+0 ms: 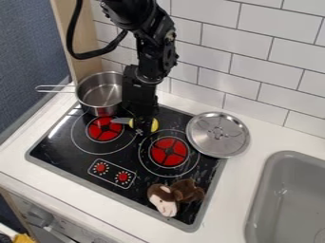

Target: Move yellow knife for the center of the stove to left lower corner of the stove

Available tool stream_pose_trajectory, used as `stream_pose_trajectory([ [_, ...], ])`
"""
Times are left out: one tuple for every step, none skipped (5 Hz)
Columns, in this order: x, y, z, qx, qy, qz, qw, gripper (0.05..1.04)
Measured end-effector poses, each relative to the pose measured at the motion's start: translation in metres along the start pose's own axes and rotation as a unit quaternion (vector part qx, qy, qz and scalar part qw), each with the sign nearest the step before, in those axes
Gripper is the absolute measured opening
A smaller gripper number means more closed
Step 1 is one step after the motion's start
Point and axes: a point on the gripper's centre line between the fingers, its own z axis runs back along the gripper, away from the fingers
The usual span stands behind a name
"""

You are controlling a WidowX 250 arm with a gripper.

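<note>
- White tiles behind the black stove!
- Gripper over the yellow knife, far-middle; its grip? Can't tell.
- Looks like grasping stage: secure, lift, then near-left corner.

Saucepan and round lid: shiny, smooth metal. Stove top: glossy black, with a smooth surface. Plush monkey head: soft brown cloth, matt and fuzzy. Wall tiles: smooth, white, lightly glossy. Sink: smooth grey, low sheen. Knife blade: smooth grey. Bench: smooth white.
</note>
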Motion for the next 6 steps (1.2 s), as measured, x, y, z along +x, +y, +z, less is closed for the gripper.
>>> stream_pose_trajectory([
  [-0.007,0.009,0.003,0.014,0.014,-0.015,0.9997,0.406],
  [-0.01,0.011,0.024,0.001,0.036,-0.024,0.9991,0.406],
  [0.002,0.013,0.044,-0.011,0.047,-0.021,0.9986,0.406],
  [0.033,0.017,0.062,-0.024,0.051,-0.014,0.9983,0.406],
  [0.065,0.026,0.057,-0.016,0.047,-0.008,0.9987,0.406],
  [0.099,0.04,0.041,-0.001,0.035,-0.011,0.9993,0.406],
])
